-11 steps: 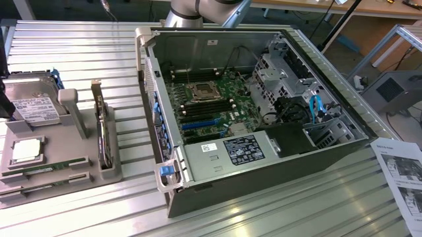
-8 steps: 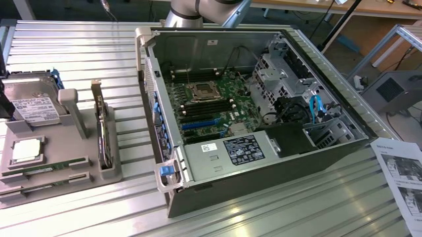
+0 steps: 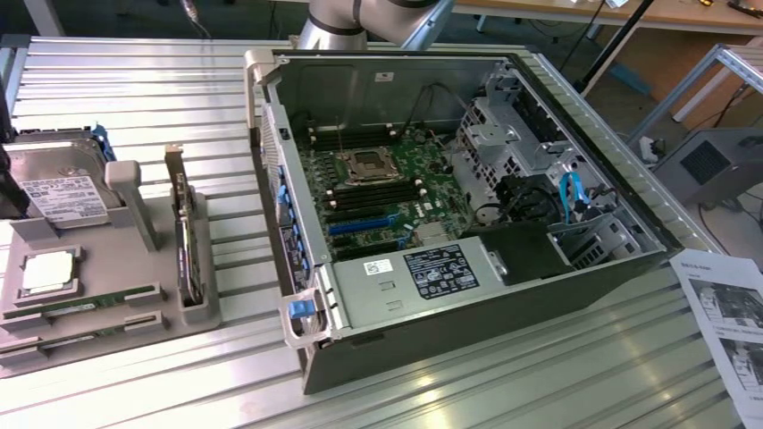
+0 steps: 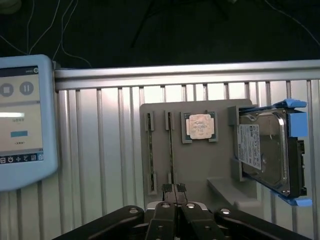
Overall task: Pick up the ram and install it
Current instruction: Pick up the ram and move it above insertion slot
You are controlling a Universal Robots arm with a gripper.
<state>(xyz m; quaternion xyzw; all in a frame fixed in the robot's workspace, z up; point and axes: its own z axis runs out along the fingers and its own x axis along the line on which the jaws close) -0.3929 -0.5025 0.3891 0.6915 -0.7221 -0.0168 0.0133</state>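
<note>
**While the claw [image 4: 174, 189] is clenched on nothing, the ram [image 4: 170, 147] lies in its holder**

As the wrist view has it, the claw's two dark fingers are pressed together with nothing between them. Their tips sit in line with one end of the ram; whether they touch it cannot be told. The ram is a thin green stick standing on edge in a slot of the grey holder [image 4: 200, 165], just beside the square silver processor [image 4: 199, 125]. A second green stick [image 4: 151, 150] lies parallel to it in the next slot, on the side away from the processor. Beyond the processor, a hard drive [image 4: 262, 150] in a blue bracket leans in its own cradle on the same holder. A teach pendant [image 4: 20, 120] with a lit screen rests on the ribbed aluminium desk [image 4: 100, 150], apart from the holder.

In the exterior view the holder sits at the left, with an expansion card [image 3: 185, 232] standing on edge in it. To the holder's right on the desk is an open computer case [image 3: 477, 357], lying on its side. Inside are the green motherboard [image 3: 394, 170] with its processor socket [image 3: 364, 163], black slots just beside that socket, and a power supply [image 3: 417, 273] near the front. The robot arm [image 3: 346, 18] rises behind the case, and a printed sheet [image 3: 727, 322] lies at the exterior view's right edge.
</note>
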